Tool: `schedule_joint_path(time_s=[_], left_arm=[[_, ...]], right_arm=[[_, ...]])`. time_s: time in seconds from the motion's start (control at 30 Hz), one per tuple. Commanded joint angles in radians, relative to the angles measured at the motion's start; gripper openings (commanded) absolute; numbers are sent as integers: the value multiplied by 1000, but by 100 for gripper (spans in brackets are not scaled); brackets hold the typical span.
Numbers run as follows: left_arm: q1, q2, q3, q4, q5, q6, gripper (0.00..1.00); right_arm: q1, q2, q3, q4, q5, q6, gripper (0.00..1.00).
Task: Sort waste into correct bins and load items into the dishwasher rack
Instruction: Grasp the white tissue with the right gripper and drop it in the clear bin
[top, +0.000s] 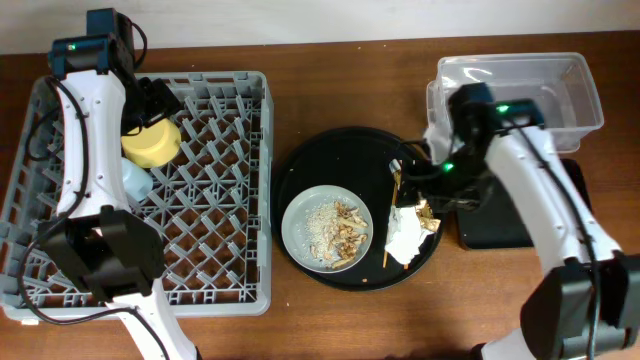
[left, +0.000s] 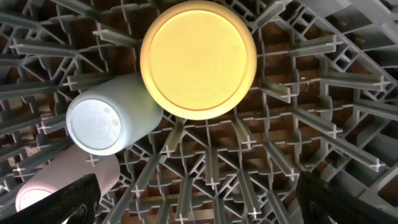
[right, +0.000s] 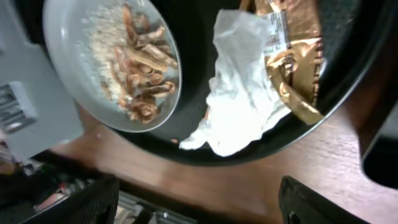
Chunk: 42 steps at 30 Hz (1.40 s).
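Note:
The grey dishwasher rack fills the left. In it lie an upturned yellow bowl, a light-blue cup and, in the left wrist view, a pink cup. My left gripper hovers open above them. The grey plate with rice and brown scraps sits on the round black tray. The white napkin, gold wrapper and chopsticks lie beside it. My right gripper is open and empty above the napkin and wrapper.
The clear tub stands at the back right. The shallow black tray lies in front of it, partly under my right arm. Bare wooden table runs along the front edge.

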<state>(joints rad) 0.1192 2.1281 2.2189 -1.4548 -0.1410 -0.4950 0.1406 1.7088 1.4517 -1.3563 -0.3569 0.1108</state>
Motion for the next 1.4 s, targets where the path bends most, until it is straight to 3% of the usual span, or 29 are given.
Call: schedule_joint_path(time_s=[0.0, 0.1, 0.27, 0.4, 0.5, 0.53, 0.63, 0.87, 1.0, 1.17, 1.37], left_arm=[[3, -7, 6, -1, -1, -9, 99], [3, -7, 6, -2, -1, -10, 99], [3, -7, 6, -2, -1, -9, 99], [3, -7, 6, -1, -1, -9, 99], [3, -7, 6, -1, -1, -9, 99], [3, -7, 6, -2, -1, -9, 99], [3, -7, 6, -2, -1, -9, 99], [3, -7, 6, -1, -1, -9, 99], [3, -7, 6, -1, -1, -9, 99], [3, -7, 6, -1, -1, -9, 99], [3, -7, 6, -1, -1, -9, 99]], right_arm=[[129, 0, -76, 92, 289, 225, 82], [224, 0, -163, 206, 575, 395, 82], [239, 0, -272, 311, 554, 399, 82], [239, 0, -277, 335, 465, 399, 44], [239, 0, -277, 344, 444, 399, 6], [239, -1, -277, 350, 430, 399, 4], [239, -2, -217, 343, 322, 330, 4], [238, -3, 102, 109, 330, 259, 4], [237, -3, 183, 87, 402, 262, 4], [80, -3, 340, 217, 500, 271, 4], [-153, 28, 346, 455, 491, 330, 4]])
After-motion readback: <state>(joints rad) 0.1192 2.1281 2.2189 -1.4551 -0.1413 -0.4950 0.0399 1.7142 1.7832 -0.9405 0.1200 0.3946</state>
